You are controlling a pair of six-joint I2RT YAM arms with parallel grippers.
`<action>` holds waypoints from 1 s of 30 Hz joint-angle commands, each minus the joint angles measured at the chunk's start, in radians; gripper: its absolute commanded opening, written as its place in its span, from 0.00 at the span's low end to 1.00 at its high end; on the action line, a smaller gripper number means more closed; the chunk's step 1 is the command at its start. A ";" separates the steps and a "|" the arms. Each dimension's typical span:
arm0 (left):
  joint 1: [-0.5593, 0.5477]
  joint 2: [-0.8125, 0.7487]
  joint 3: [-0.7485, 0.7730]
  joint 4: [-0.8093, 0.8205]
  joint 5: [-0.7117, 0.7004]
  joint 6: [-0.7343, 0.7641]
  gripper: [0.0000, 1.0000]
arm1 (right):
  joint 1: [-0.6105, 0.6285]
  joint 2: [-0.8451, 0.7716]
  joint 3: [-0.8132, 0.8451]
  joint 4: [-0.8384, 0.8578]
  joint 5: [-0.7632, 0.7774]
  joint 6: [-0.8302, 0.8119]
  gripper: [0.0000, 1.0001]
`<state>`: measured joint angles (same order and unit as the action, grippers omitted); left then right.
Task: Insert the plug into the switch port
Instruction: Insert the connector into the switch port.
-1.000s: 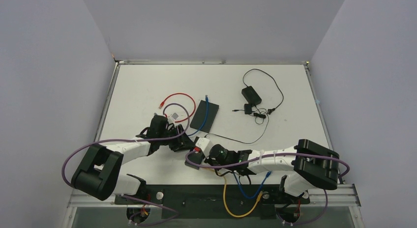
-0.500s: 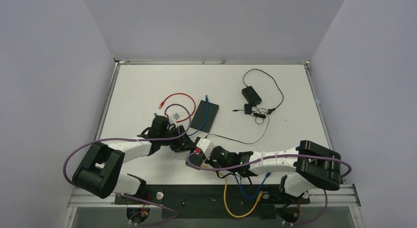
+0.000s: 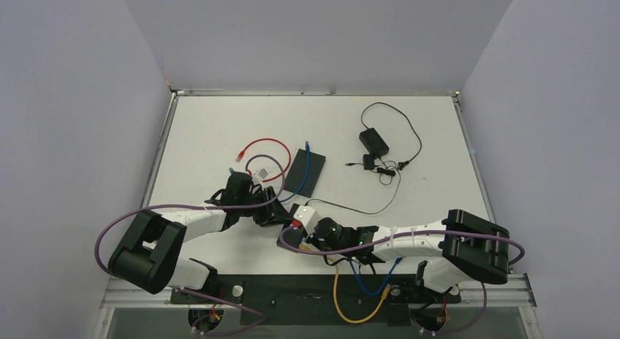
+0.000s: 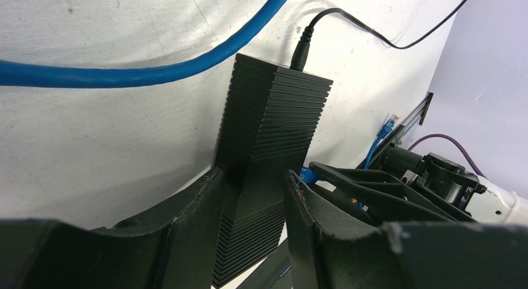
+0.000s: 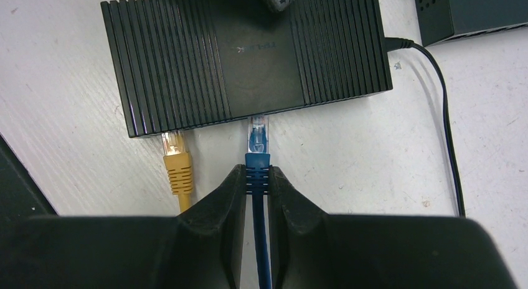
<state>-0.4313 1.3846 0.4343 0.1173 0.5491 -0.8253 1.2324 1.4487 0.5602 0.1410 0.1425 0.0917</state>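
The switch [image 5: 249, 52] is a flat ribbed black box lying on the white table. In the left wrist view my left gripper [image 4: 252, 192] is part open at the middle of the switch [image 4: 271, 127], one finger over its top. My right gripper [image 5: 257, 177] is shut on the blue boot of the plug [image 5: 258, 139]. The plug's clear tip meets the switch's front face at a port near the middle. Most of its clear body still shows outside. In the top view both grippers meet near the table's front centre, left gripper [image 3: 274, 212] and right gripper [image 3: 291, 235].
A yellow plug [image 5: 174, 158] sits in the port left of the blue one. A black power cord [image 5: 436, 83] enters the switch's right end. A second black box [image 3: 304, 171], a power adapter [image 3: 373, 140] and a red cable [image 3: 263, 145] lie farther back.
The right arm has shifted slightly, its wrist edging a little to the right and nearer. The left gripper stays part open at the switch.
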 commanded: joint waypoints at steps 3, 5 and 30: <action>-0.014 0.002 0.029 0.029 0.008 0.019 0.36 | 0.011 -0.011 -0.012 0.135 -0.018 0.028 0.00; -0.014 -0.001 0.030 0.022 0.006 0.021 0.36 | 0.012 -0.009 -0.014 0.139 -0.024 0.030 0.00; -0.014 -0.031 0.072 -0.079 -0.047 0.069 0.36 | 0.022 -0.010 -0.034 0.148 0.020 0.068 0.00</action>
<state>-0.4381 1.3659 0.4786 0.0338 0.4995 -0.7765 1.2453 1.4490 0.5209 0.2119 0.1276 0.1364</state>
